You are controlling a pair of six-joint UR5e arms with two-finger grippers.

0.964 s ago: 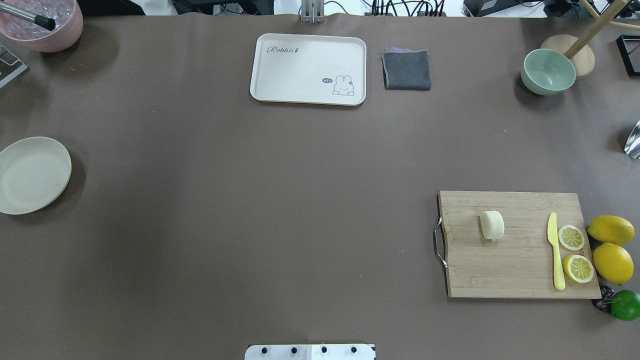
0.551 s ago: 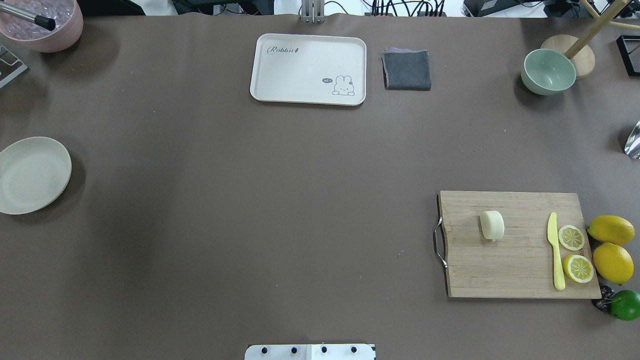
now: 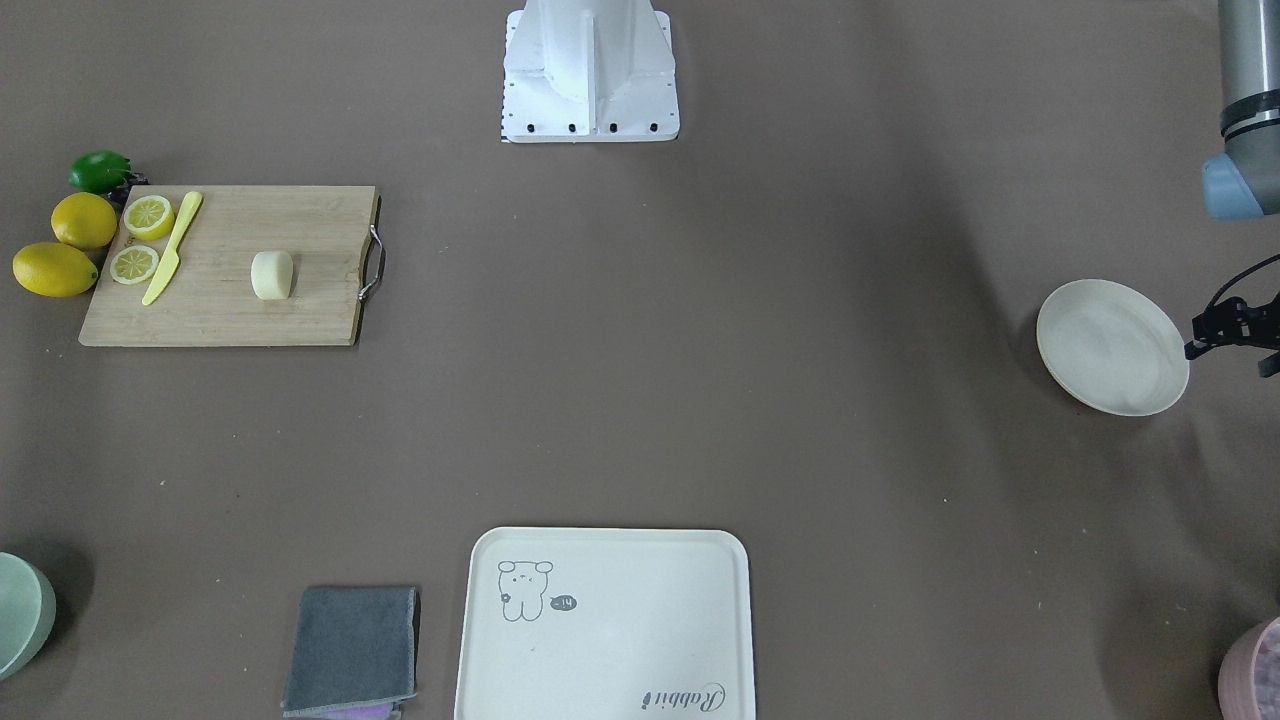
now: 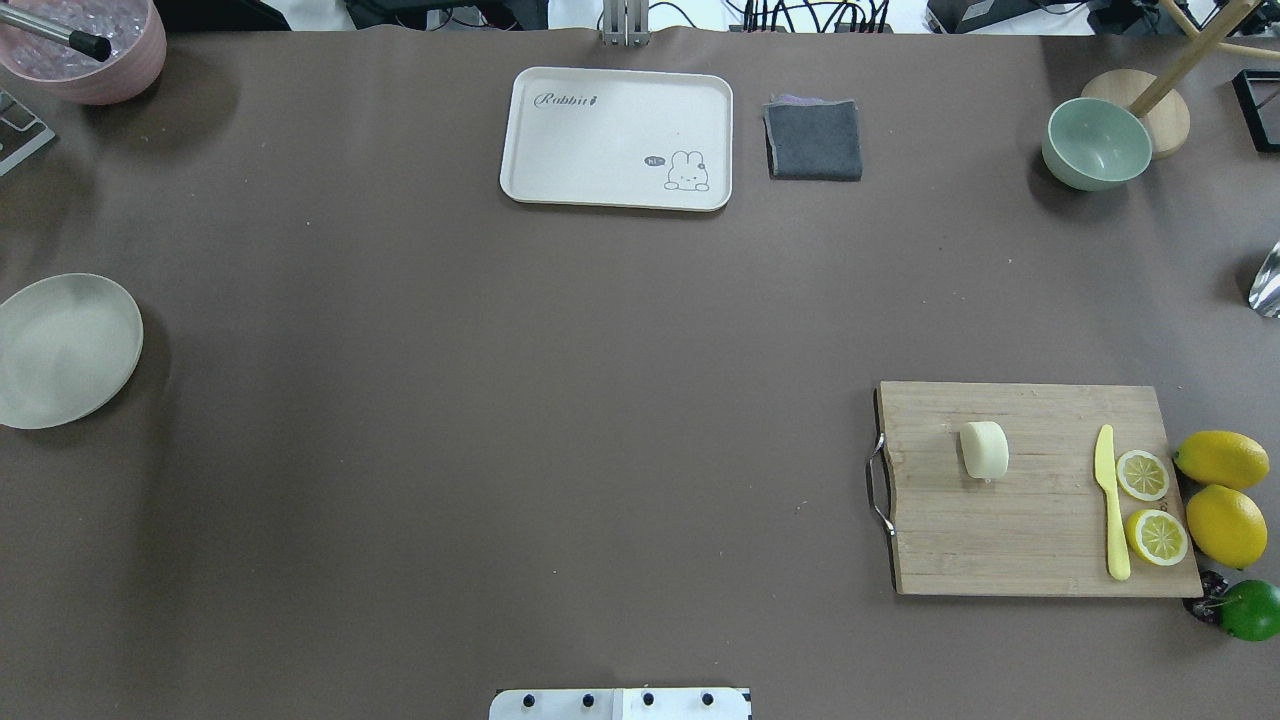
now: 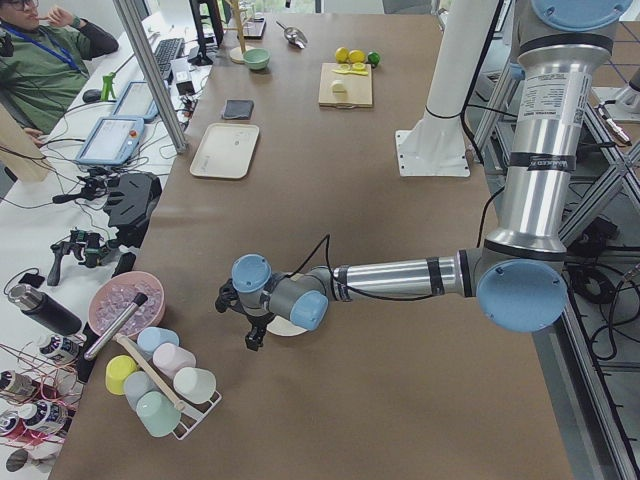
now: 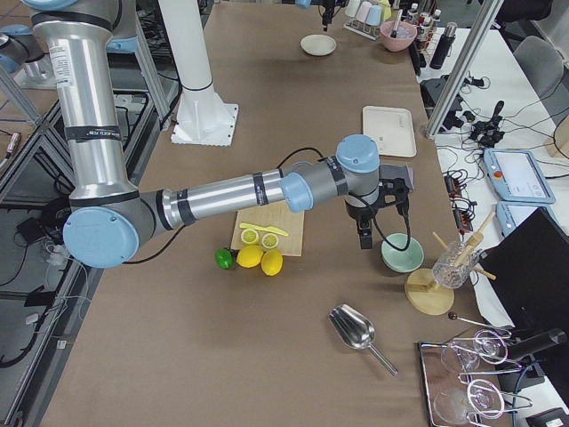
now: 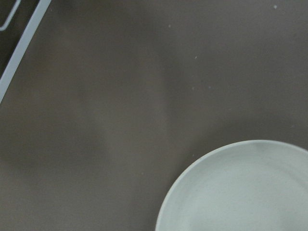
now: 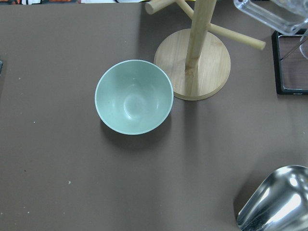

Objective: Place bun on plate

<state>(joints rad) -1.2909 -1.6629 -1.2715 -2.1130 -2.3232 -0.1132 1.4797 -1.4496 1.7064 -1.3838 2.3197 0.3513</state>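
The bun [image 4: 984, 450] lies on the cutting board [image 4: 1030, 530], nearer its handle end, apart from the knife [image 4: 1110, 505]. It is probably light, soft and easily dented, so grip it gently across its smooth sides. The plate [image 4: 65, 350] and left claw [image 5: 253, 335] are well apart from the board; the right claw [image 6: 366, 238] hangs near it. Both claws are wide open.

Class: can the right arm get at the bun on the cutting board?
Probably yes: the bun lies uncovered on the cutting board, and the right end effector hangs free nearby, by the green bowl.
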